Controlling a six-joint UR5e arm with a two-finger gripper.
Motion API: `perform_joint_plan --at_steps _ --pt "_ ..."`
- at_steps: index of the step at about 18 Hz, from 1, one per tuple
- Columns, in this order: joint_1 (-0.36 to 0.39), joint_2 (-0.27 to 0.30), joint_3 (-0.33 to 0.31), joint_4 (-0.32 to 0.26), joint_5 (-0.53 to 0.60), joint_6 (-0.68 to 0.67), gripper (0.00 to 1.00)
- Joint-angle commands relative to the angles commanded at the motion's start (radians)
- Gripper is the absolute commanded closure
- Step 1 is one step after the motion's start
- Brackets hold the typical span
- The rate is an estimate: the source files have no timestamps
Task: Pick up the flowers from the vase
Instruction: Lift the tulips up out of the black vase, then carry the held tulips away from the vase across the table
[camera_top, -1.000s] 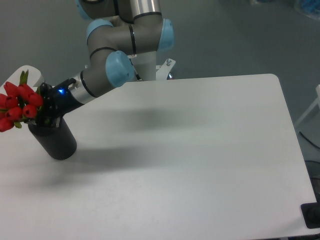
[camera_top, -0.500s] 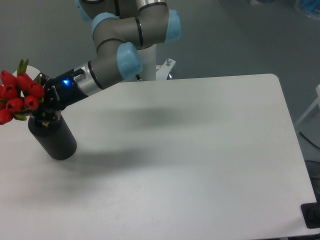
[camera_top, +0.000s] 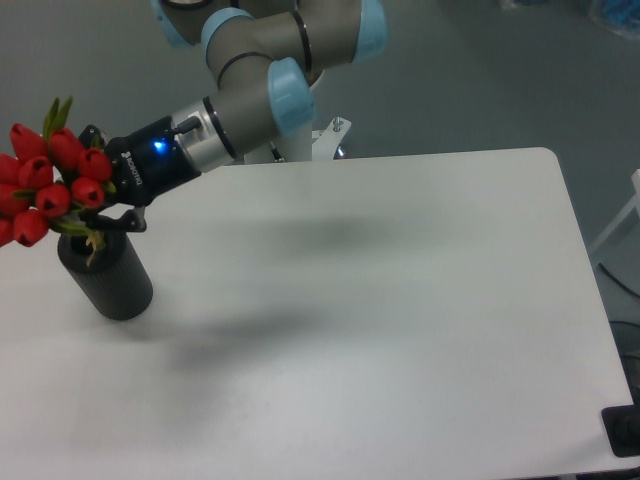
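Note:
The flowers (camera_top: 50, 185), red tulip buds with green leaves, hang at the far left, raised above the black vase (camera_top: 108, 280). My gripper (camera_top: 103, 215) is shut on their green stems just above the vase's opening. The stem ends still reach down to the vase's rim. The vase stands upright on the white table (camera_top: 350, 320) near its left edge.
The arm reaches in from its base (camera_top: 300, 140) at the table's back edge. A dark object (camera_top: 625, 432) sits at the table's front right corner.
My gripper has risen with the flowers, lifting the bunch up out of the vase. The vase has not moved.

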Motion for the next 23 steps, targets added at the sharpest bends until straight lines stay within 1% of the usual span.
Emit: perform_joint_plan --at_steps 4,5,8,12,14,16,17,18,20,21,23 --pt "0.034 -0.002 0.055 0.0 -0.006 -0.084 0.81" --pt "0.047 -0.002 0.072 0.0 -0.023 -0.101 0.81" --pt "0.113 -0.006 0.117 -0.002 -0.066 -0.154 0.81" --pt "0.161 -0.021 0.138 0.003 -0.071 -0.137 0.81" --pt "0.178 -0.057 0.149 0.023 -0.058 -0.099 0.81" --pt "0.181 -0.089 0.182 0.041 -0.034 -0.059 0.81" --pt "0.181 -0.104 0.204 0.041 0.006 -0.037 0.81" --pt "0.181 -0.112 0.225 0.041 0.074 -0.014 0.81" --pt "0.181 -0.124 0.252 0.044 0.252 0.036 0.81" --pt "0.181 -0.132 0.259 0.046 0.317 0.068 0.81" --pt "0.183 -0.164 0.287 0.043 0.395 0.118 0.81"
